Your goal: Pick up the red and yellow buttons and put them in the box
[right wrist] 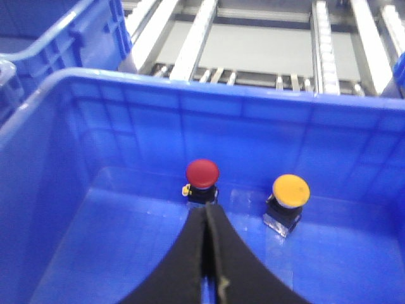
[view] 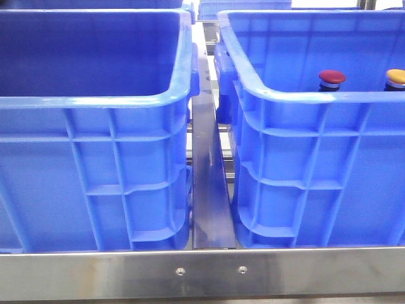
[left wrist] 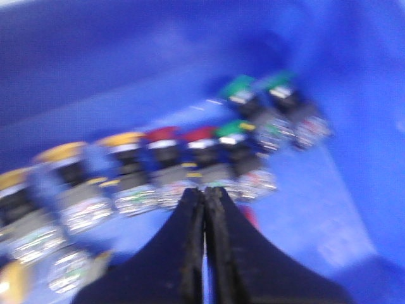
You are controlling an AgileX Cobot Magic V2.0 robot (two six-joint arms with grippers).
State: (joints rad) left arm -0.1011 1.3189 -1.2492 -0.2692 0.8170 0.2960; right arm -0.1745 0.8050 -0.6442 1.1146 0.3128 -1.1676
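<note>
A red button [view: 332, 77] and a yellow button [view: 396, 76] stand upright inside the right blue crate [view: 304, 95], near its far wall. In the right wrist view the red button [right wrist: 202, 173] is just beyond my right gripper [right wrist: 207, 210], which is shut and empty, and the yellow button [right wrist: 291, 190] stands beside it. My left gripper [left wrist: 204, 190] is shut and empty inside a blue crate, just short of a blurred row of buttons with yellow caps [left wrist: 120, 139], red caps [left wrist: 161, 133] and green caps [left wrist: 237, 85]. Neither gripper shows in the front view.
The left blue crate [view: 95, 100] stands beside the right one, with a metal divider [view: 209, 190] between them. A steel rail [view: 202, 272] runs along the front. Roller conveyor tracks [right wrist: 253, 38] lie beyond the right crate's far wall.
</note>
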